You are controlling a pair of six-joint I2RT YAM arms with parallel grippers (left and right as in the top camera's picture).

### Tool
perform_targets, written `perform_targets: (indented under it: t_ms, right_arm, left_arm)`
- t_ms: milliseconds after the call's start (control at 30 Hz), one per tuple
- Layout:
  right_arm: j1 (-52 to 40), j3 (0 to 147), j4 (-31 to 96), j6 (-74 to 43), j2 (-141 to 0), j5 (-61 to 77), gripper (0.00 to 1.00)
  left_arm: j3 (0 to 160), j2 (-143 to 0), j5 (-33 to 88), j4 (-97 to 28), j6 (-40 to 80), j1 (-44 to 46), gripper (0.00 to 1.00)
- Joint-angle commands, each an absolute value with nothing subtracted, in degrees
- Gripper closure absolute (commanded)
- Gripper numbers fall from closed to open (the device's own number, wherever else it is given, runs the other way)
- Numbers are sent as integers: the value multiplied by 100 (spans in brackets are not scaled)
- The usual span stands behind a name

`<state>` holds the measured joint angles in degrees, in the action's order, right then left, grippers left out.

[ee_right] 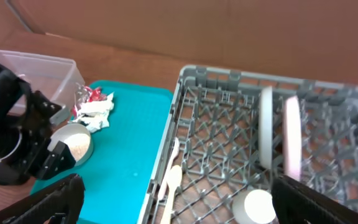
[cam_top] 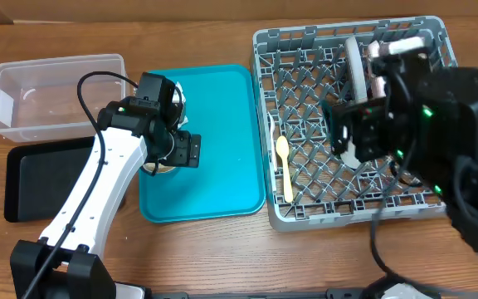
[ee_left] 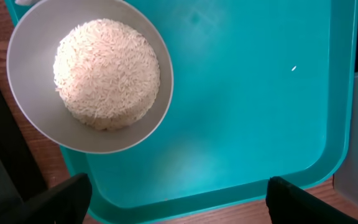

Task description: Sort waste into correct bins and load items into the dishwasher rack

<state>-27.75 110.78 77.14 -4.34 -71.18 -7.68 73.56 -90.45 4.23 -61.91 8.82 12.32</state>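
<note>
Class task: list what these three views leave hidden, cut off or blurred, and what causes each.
1. Overhead: the left arm covers the wrappers and most of the bowl.
2. Overhead: the right arm largely hides the cup and part of the rack.
3. Right wrist: one plate is blurred; the left arm hides part of the tub.
4. Left wrist: the frame edge clips the bowl's rim.

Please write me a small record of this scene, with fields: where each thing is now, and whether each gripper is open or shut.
bowl: full of rice, on the teal tray
wrappers, napkin: on the teal tray
rack: grey-green plate and pink plate upright; spoon and cup inside
tub, black tray: left of the teal tray
left gripper: open, over the teal tray
right gripper: open, over the rack
</note>
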Motion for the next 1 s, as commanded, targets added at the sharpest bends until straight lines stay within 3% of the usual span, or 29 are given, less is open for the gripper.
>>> perform_targets:
  t_ms: [0,233,633,967]
  right_arm:
    - [-2762,11096,7765,204,-6036,-751,0]
    - [-2762,9959,7588,-329,-4158,-1940,0]
    - [-2762,9028,7376,-344,-4206,-2095,0]
    - [-2762,9028,8132,-344,-4206,-2097,0]
  left_arm:
    - [7428,-9098,364,-6235,899,1258,7]
    - [7428,-9098,366,-6228,902,1258,6]
    - [7426,-9142,279,-6064,878,1258,0]
    - [7426,-9959,353,-5824,1039,1310,12]
